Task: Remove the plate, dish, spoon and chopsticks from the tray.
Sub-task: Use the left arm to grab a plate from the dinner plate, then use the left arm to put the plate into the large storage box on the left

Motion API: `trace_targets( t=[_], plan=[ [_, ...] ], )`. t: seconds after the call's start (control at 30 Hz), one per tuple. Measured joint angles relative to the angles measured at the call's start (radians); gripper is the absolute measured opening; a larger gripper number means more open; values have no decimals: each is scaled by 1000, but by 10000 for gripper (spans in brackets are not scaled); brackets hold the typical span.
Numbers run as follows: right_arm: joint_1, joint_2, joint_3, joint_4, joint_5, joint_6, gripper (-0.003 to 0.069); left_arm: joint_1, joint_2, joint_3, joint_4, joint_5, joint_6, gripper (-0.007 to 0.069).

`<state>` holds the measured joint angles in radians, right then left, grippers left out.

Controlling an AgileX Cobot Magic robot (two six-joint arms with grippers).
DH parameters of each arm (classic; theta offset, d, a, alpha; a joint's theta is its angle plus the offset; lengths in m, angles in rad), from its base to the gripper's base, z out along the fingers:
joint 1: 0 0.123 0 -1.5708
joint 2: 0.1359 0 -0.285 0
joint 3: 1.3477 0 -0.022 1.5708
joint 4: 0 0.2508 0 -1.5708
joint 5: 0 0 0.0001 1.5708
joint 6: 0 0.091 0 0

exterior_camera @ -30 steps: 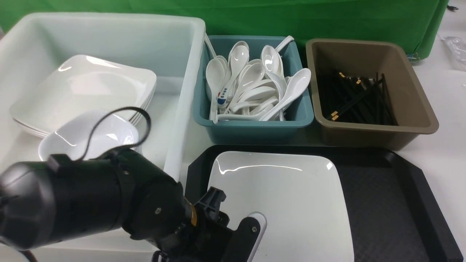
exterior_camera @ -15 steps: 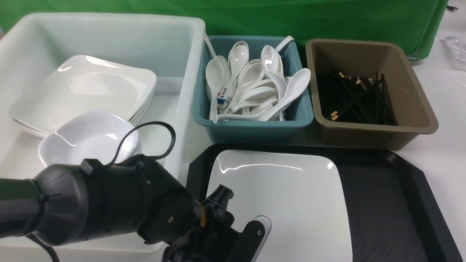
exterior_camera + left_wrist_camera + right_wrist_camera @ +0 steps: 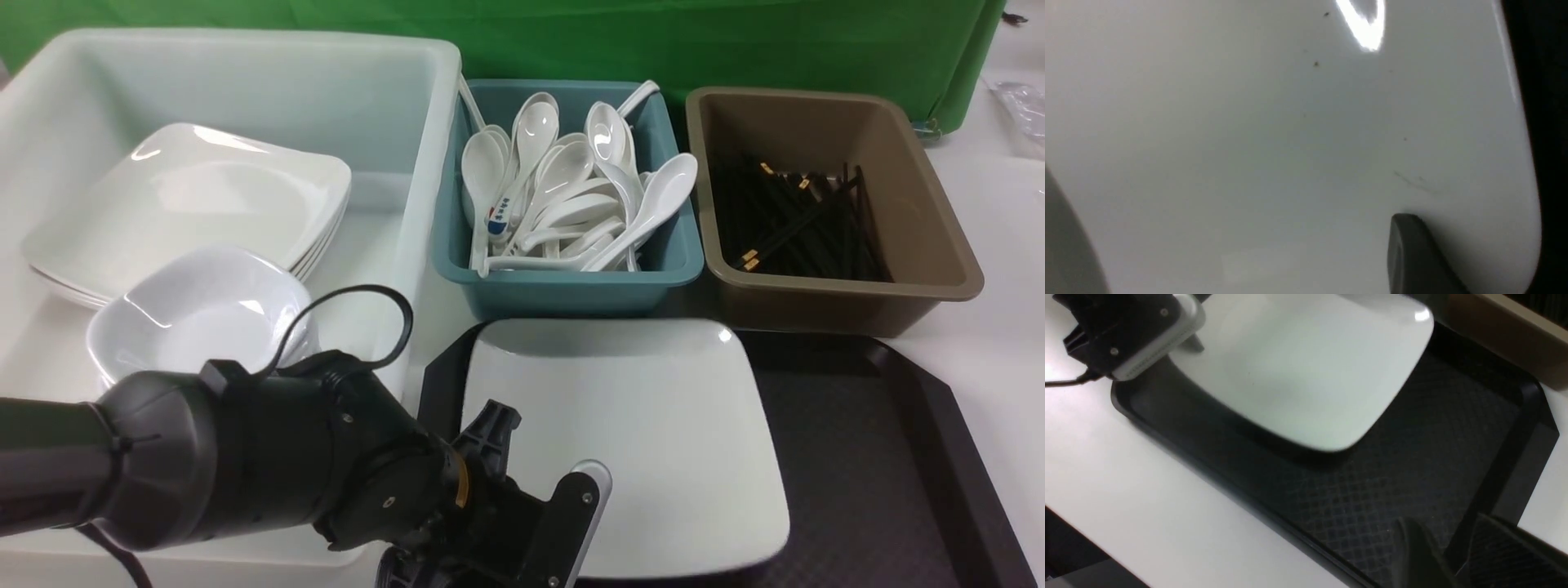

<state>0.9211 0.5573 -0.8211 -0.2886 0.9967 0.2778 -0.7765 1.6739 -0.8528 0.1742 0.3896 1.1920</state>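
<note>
Left tool (image 3: pixel 581 510) is clamped on the plate (image 3: pixel 637 425) at its near-left edge, close to the tray's (image 3: pixel 882 457) near-left corner. The plate rests on the tray's left half. Right tool (image 3: pixel 1445 526) is held well above the tabletop; whether it pinches the tray's right rim, I cannot tell.

Plate (image 3: pixel 629 425): glossy white, smooth, glazed look, hard glare spots; the left wrist view shows a few dark specks and 1 faint scuff. Tray (image 3: pixel 865 457): black plastic, matt, diamond-textured floor, smoother rim. Teal bin (image 3: pixel 571 290) and brown bin (image 3: pixel 927 245): moulded plastic, satin sheen. White tub (image 3: pixel 412 204): milky, slightly translucent plastic. Spoons (image 3: pixel 563 196): glossy white. Chopsticks (image 3: pixel 804 233): black, gold-coloured tips. Backdrop (image 3: pixel 735 41): matt green cloth. Tabletop (image 3: pixel 996 343): smooth white.
</note>
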Motion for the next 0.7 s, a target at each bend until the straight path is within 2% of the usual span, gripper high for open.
trace_targets(
  t=[0.2,0.3,0.37,0.47,0.7],
  plan=[
    [0,0,0,7,19,0,237,-23,-45,0,-30,38,-24,176],
    [0,0,0,9,23,0,237,-91,-117,0,-39,58,-60,94],
    [0,0,0,9,23,0,237,-129,-153,0,-44,73,-91,67],
    [0,0,0,9,19,0,237,-202,-215,0,-52,123,-140,50],
    [0,0,-13,8,12,0,237,-299,-345,2,-58,199,-211,25]
  ],
)
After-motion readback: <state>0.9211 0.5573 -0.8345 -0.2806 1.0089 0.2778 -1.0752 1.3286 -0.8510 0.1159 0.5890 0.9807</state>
